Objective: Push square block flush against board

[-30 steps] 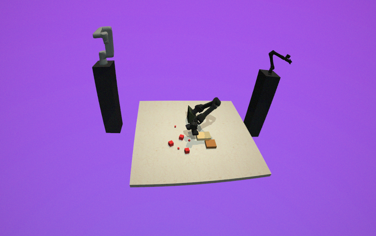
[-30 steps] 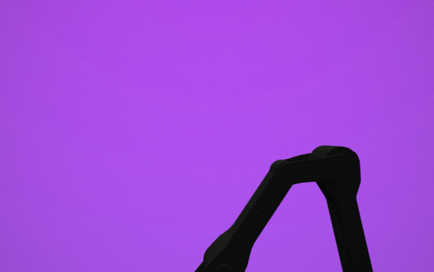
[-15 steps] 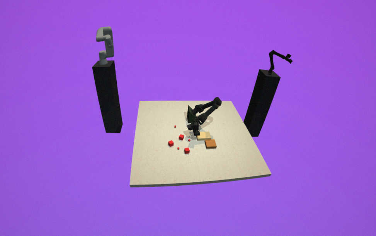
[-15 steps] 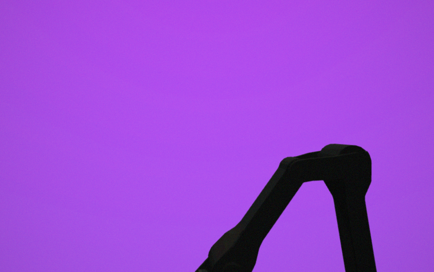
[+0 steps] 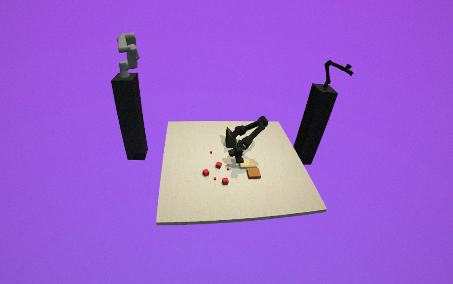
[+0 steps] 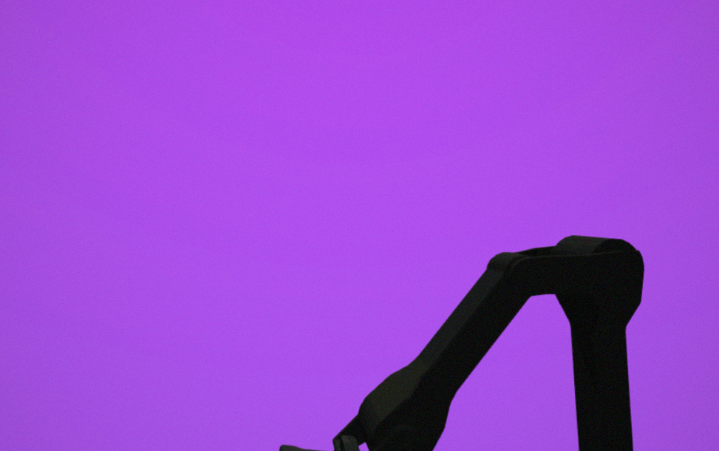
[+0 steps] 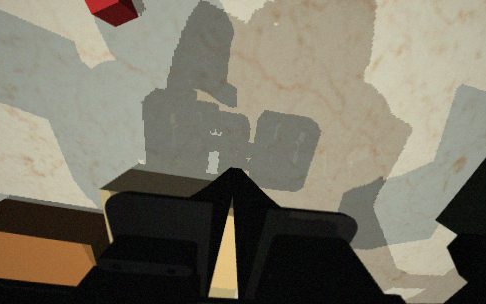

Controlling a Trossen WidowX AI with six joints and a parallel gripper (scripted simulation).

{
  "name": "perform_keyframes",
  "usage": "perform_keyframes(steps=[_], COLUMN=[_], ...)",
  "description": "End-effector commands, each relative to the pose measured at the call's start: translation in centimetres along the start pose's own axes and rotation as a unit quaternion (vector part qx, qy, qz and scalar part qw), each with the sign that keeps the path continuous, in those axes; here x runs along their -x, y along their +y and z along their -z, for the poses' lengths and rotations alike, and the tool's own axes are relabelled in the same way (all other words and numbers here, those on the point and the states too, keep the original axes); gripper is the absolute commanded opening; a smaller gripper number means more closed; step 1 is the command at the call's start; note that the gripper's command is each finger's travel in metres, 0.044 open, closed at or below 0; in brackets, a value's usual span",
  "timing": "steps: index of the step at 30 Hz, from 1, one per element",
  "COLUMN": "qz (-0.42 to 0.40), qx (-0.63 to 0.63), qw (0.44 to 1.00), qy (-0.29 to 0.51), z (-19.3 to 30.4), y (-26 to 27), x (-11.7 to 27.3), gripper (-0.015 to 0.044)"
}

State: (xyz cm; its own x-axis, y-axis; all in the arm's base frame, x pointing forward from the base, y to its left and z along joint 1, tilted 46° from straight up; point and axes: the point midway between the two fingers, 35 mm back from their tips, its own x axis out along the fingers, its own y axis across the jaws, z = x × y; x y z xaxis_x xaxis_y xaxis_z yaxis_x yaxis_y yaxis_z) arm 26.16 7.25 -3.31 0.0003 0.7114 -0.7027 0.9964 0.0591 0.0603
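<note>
The orange-brown square block (image 5: 253, 173) (image 7: 33, 255) lies flat along the front side of the pale yellow board (image 5: 250, 164) (image 7: 148, 181). They are very close; whether their sides touch fully is unclear. In the top view the block sits toward the board's right end and its right edge sticks out past the board's, so those edges are not even. My gripper (image 5: 239, 161) (image 7: 234, 173) is shut and empty, pointing down by the board's left end. It hides part of the board in the wrist view. Whether it touches the board is unclear.
Red cubes (image 5: 218, 165) (image 5: 206, 172) (image 5: 225, 181) and several tiny red ones lie left of the parts. A dark green wedge-shaped panel (image 5: 230, 139) stands behind my gripper, near my arm's base. Two other arms stand on black pillars (image 5: 130, 119) (image 5: 311, 123) beyond the table (image 5: 185, 205).
</note>
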Motion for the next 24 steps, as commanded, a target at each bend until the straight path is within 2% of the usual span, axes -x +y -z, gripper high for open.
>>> perform_keyframes(steps=[1,24], qz=[0.002,0.002], qx=[-0.001,-0.001], qw=[1.000,1.000], qy=[0.004,0.005], z=[0.7,-2.8], y=[-0.2,0.1], x=[-0.1,-0.2], gripper=[0.0000,0.0000])
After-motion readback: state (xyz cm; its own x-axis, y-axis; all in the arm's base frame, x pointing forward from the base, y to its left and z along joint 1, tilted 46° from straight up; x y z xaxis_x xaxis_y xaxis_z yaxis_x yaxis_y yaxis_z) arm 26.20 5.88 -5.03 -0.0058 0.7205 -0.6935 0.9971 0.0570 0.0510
